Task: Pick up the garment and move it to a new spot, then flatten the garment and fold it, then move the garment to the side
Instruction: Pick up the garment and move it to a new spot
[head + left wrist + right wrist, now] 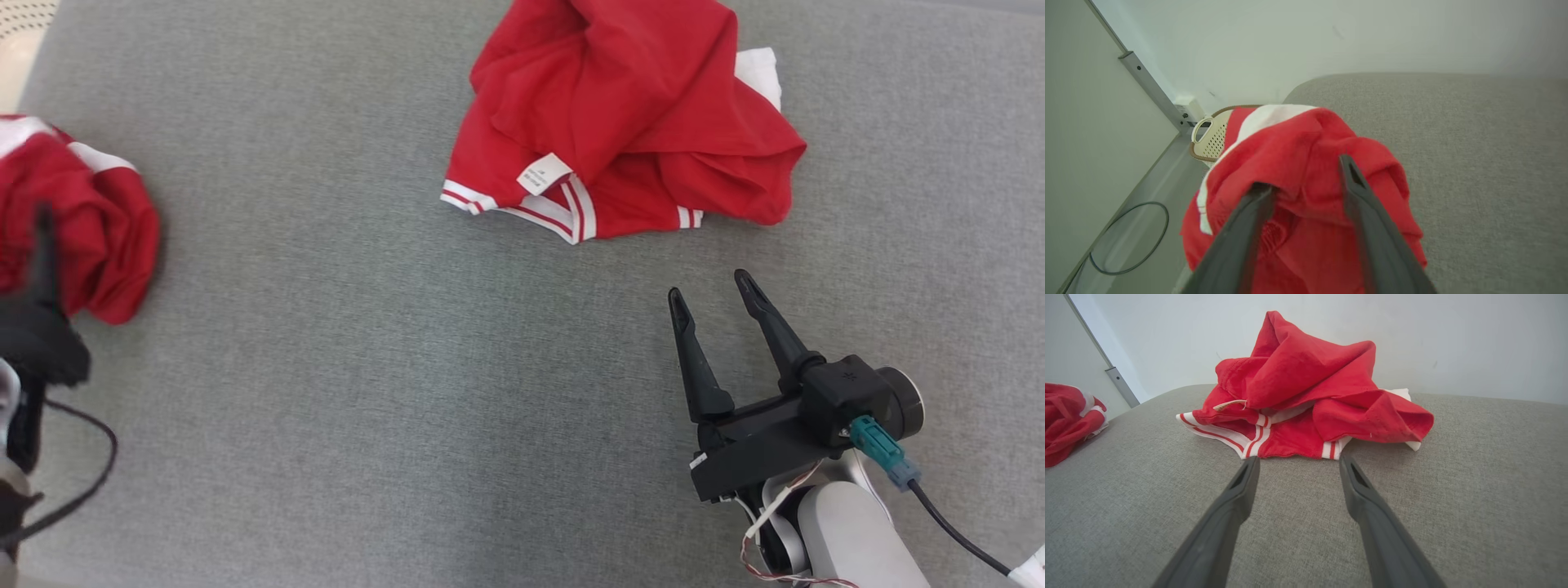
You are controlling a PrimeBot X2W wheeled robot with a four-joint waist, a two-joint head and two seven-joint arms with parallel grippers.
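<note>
Over at the left edge of the grey cushion [326,392]: red garment [90,212], bunched in a heap, no flat panel anywhere. Left gripper [1304,175] right on top of it, fingers spread apart with cloth humped between them and nothing visibly pinched, so reads as released. Right gripper [709,286] at the near right, fingers wide and bare, hovering over open cushion, pointed toward a second red garment [629,106] crumpled at the far middle, white label [543,173] up, striped trim along its near edge. Well apart, those two heaps.

Looks like the put-down of the first step, though hard to say for sure with two garments so alike. To do it well: draw the left fingers straight up and back, slowly, watching for a fold snagged on a tip. Better not to drag sideways; this close to the left edge, with a cream basket [1212,134] just beyond, easy to tip the heap off. Once free, hunt for a hem or a striped cuff before flattening, not the middle of the lump.
</note>
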